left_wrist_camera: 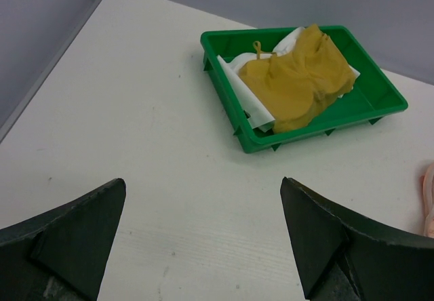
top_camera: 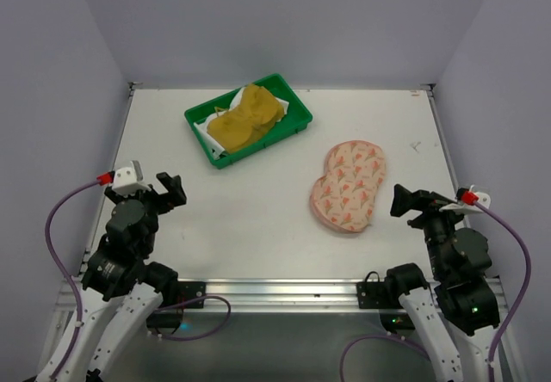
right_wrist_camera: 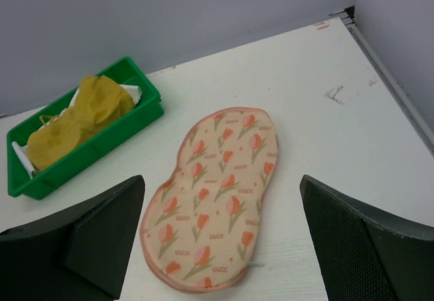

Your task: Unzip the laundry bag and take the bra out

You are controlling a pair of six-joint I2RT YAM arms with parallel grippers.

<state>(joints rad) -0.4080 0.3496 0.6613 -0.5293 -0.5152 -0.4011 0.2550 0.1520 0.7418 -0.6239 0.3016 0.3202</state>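
I see bright, even light coming from above — the white table [top_camera: 258, 227] shows no glare. Shadows are soft and small, with just a thin dark line under the green tray [left_wrist_camera: 369, 94]. Far things look sharp. Up close in both wrist views, the dark fingers [left_wrist_camera: 68, 240] look a bit blurry — their shaded sides show little detail.

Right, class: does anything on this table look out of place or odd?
The bra lies bunched in the green tray, not inside the laundry bag, which lies flat and looks shut. Nothing looks spilled or damaged.
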